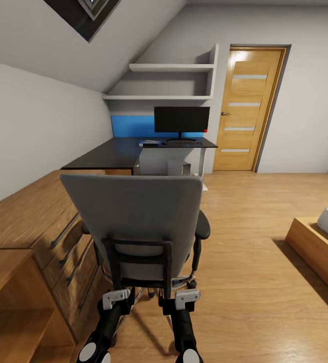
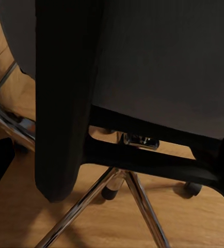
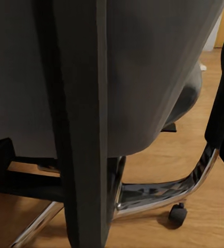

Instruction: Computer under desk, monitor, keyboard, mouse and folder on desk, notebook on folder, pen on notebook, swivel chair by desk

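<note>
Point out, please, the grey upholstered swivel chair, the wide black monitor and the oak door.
grey upholstered swivel chair (image 1: 133, 212), head view, middle of its tall back.
wide black monitor (image 1: 181, 119), head view, centre of its screen.
oak door (image 1: 247, 116), head view, middle of its panel.

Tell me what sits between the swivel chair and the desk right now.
Nothing in the head view: past the swivel chair a short stretch of bare wood floor runs to the desk. The chair's back hides the floor directly ahead of it.
</note>
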Robot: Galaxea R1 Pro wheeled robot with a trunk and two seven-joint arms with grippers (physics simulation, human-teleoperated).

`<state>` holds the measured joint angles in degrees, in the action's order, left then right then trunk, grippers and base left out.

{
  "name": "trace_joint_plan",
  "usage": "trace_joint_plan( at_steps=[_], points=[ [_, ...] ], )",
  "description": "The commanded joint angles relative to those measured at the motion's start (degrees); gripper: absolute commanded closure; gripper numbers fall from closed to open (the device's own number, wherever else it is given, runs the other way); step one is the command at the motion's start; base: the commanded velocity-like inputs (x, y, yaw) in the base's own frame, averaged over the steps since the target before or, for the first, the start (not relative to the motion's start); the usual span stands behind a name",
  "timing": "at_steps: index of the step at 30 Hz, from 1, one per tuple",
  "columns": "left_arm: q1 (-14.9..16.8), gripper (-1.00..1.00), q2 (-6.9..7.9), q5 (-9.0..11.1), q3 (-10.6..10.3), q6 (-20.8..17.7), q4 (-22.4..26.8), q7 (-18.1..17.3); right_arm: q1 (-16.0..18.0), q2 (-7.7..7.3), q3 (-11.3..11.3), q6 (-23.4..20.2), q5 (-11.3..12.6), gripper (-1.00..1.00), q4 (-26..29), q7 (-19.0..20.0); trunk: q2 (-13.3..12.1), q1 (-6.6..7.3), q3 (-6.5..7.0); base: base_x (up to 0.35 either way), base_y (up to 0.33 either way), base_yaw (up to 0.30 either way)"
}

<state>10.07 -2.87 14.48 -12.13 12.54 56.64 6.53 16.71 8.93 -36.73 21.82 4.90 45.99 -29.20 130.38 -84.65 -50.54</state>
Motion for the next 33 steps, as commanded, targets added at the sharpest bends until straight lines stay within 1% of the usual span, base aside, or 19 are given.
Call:
trace_joint_plan(
  at_steps=[1,24,33],
  points=[
    [0.04,-1.0,0.04,0.39,-0.2,0.24,-0.02,0.34,0.07,-0.05,-0.27,0.33,0.52,-1.0,-0.03,-0.25,0.02,0.01,-0.05,0.029,-0.025,0.0],
    [0.04,-1.0,0.06,0.37,-0.08,0.29,-0.04,0.33,0.08,-0.14,-0.27,0.29,0.55,-1.0,-0.02,-0.25,0.02,0.01,-0.05,0.005,-0.003,0.0],
    [0.04,-1.0,0.08,0.38,0.06,0.29,-0.04,0.3,0.06,-0.14,-0.27,0.26,0.55,-1.0,-0.03,-0.25,0.02,0.01,-0.05,0.0,0.112,0.0]
  ],
)
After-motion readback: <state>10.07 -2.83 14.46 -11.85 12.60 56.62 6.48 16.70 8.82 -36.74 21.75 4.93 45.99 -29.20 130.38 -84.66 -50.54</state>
